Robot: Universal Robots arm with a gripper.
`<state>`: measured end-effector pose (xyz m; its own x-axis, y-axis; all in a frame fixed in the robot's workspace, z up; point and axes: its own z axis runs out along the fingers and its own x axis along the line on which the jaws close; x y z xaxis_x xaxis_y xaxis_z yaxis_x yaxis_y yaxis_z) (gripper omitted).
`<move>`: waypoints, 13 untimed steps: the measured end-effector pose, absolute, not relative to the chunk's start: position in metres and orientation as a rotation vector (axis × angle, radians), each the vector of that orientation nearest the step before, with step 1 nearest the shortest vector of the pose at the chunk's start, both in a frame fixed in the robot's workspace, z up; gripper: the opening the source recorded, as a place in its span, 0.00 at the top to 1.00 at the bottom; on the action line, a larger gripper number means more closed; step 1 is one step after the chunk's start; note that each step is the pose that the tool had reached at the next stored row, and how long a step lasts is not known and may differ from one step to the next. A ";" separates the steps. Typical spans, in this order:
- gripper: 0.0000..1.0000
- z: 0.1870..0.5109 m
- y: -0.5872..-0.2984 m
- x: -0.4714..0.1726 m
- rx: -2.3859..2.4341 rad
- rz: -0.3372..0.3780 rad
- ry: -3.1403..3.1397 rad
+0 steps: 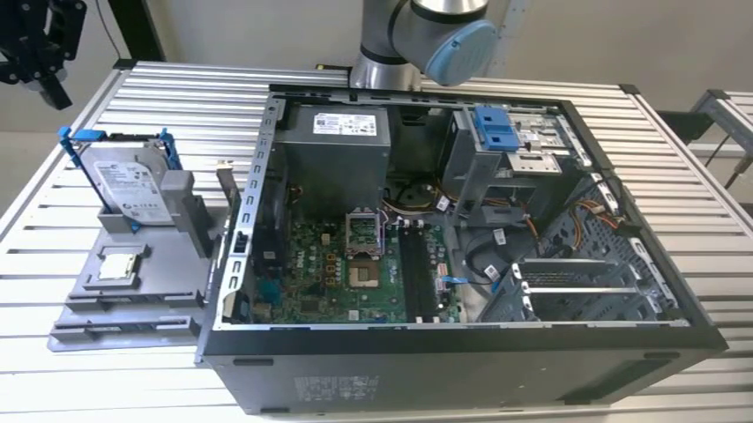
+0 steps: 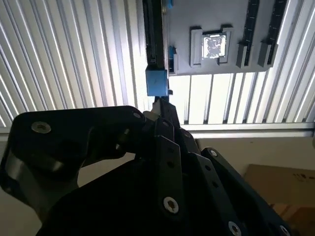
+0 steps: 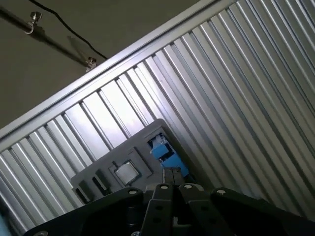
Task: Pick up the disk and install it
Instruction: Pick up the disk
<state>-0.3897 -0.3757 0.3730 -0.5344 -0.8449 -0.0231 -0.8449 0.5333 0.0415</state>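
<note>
Reaching in looks like the current step: the black hand [image 2: 158,104], pinched closed and empty, hangs well clear of the silver-grey, blue-railed disk [image 1: 123,181], which stands upright in a grey plastic holder [image 1: 176,216] just beside the open black computer case [image 1: 471,339]. Grabbing probably needs it opened and squared across that thin top edge.

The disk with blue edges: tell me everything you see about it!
The disk is a flat silver-grey metal rectangle with a white label and thin blue rails along its edges. It stands on edge, tilted, in a grey holder at the exterior view's left, outside the computer case. The tool hangs above, not touching.
</note>
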 end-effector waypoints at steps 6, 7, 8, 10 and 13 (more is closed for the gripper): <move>1.00 0.373 -0.376 -0.390 -1.627 0.059 2.676; 1.00 0.373 -0.376 -0.390 -1.652 0.059 2.661; 1.00 0.373 -0.376 -0.390 -1.677 0.059 2.646; 1.00 0.373 -0.376 -0.390 -1.723 0.060 2.617; 1.00 0.373 -0.376 -0.390 -1.795 0.060 2.569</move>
